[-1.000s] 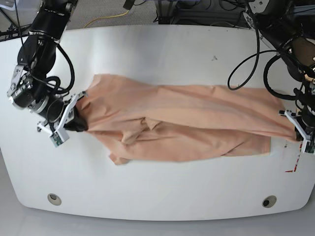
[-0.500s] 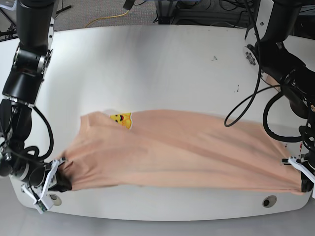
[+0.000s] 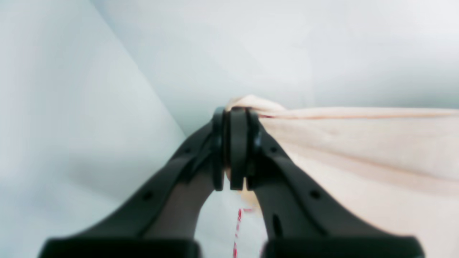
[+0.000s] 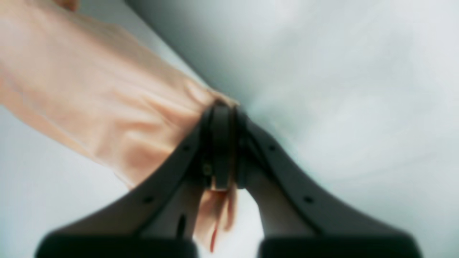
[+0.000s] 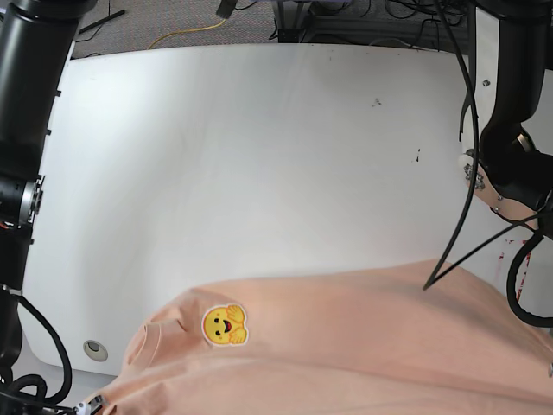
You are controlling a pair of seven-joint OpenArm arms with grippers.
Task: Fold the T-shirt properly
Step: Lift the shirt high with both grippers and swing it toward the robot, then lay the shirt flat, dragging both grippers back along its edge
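So this looks like the spread-out step: both arms have the big peach short-sleeved cotton T-shirt (image 5: pixel 363 333) pinched at opposite ends and stretched wide over the near edge of the white desk (image 5: pixel 259 147), with the little yellow cartoon print (image 5: pixel 225 325) facing up near the collar. The left gripper (image 3: pixel 235 148) is clenched tight on a bunched bit of the fabric, black fingers (image 3: pixel 238 143) pressed together with cloth poking out above them. Same story for the right gripper (image 4: pixel 220 147), fingers (image 4: pixel 220 136) clamped on a wrinkly wad of the shirt, with a bit of cloth hanging below. My guess is the next move needs both arms to carry the shirt back over the desk and lay it flat, keeping the pull even so it doesn't bunch or slide off the near edge, and only then let go. Funny thing with the views: the base camera shows part of the shirt, the print and how much desk is free, but neither grip, since one gripper is cut off at the right edge and the other barely shows in the bottom left corner. The wrist cams are blurry but they're the only ones that show the actual pinch on the cloth.
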